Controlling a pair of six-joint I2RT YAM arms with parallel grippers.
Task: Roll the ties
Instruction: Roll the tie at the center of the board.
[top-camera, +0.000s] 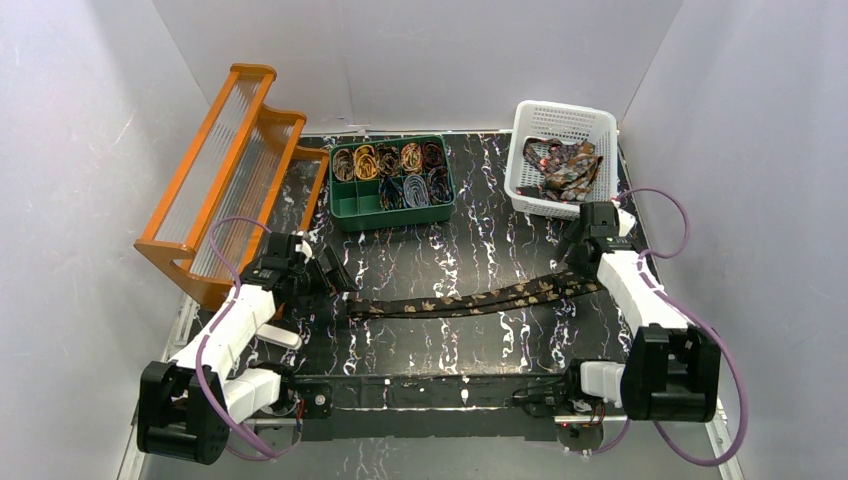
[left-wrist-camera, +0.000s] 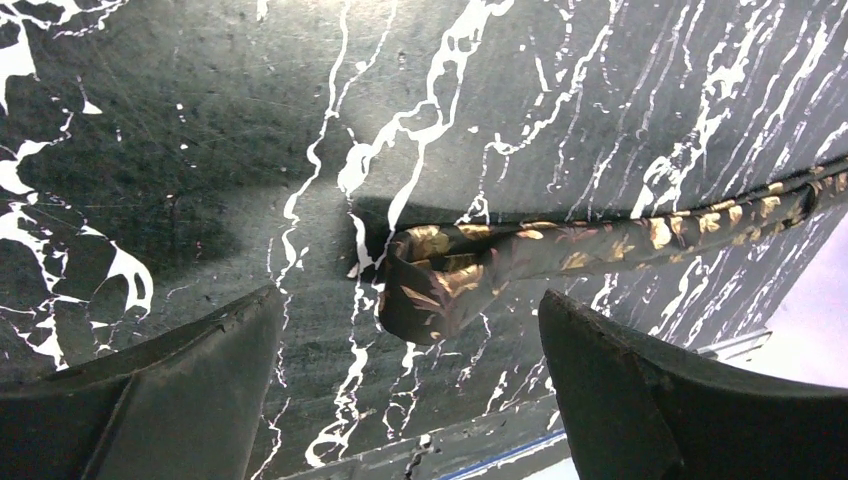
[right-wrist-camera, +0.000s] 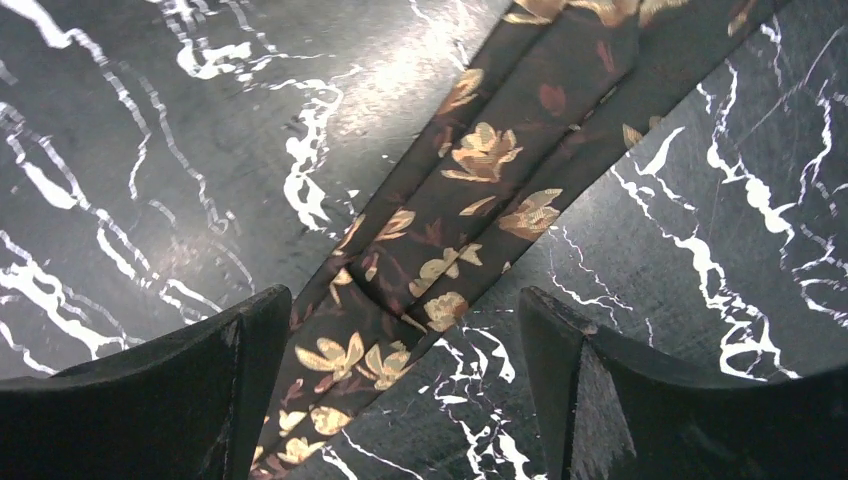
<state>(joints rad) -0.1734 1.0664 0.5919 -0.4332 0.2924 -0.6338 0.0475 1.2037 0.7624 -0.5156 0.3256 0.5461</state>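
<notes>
Across the frame's centre, one limp floral tie (top-camera: 470, 297) lies flat and unrolled on the marbled table (top-camera: 470, 250); left gripper (top-camera: 335, 273) and right gripper (top-camera: 577, 250) stand wide open at its ends, holding nothing. Farther up, coiled ties (top-camera: 385, 160) sit in a green tray (top-camera: 358, 206); tangled ties (top-camera: 562, 168) await in a white mesh basket (top-camera: 540, 115).

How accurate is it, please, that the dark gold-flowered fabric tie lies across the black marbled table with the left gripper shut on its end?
The left wrist view shows the left gripper open, not shut, over the end of the dark gold-flowered fabric tie.
</notes>
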